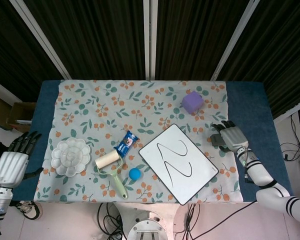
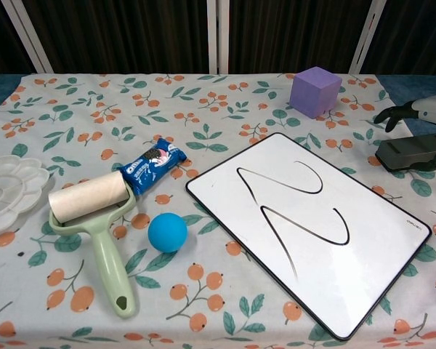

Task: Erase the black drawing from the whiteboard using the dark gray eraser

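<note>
**Reaching for the eraser, drawing untouched**

Step in hand: taking up the dark gray eraser (image 2: 413, 151). Lying flat on the flowered cloth (image 1: 115, 105) at the right side of the bench (image 1: 250, 100), just right of the whiteboard (image 1: 205, 172) and apart from it. Whiteboard set at a slant near the front edge, black drawing (image 2: 294, 203) whole across its middle, no stroke rubbed out.

Right hand (image 1: 232, 137) placed directly over the eraser, fingers still open and reaching past its far side, the hand hiding only its right part from the head view. From the chest view, dark fingertips (image 2: 392, 113) beyond the far edge, and what looks like a thumb at the right end. Fingers not yet closed on it; eraser not lifted, flat on the cloth.

Left hand (image 1: 12, 162) off the left end of the bench, beside the white palette (image 1: 70, 156), fingers straight and apart, holding nothing.

Next move, as a judgement: closing fully on the eraser's long sides, lifting clear of the cloth, carrying left over the board's rim, then pressing the felt face flat on the line. Light board likely to slide under the rubbing.
</note>
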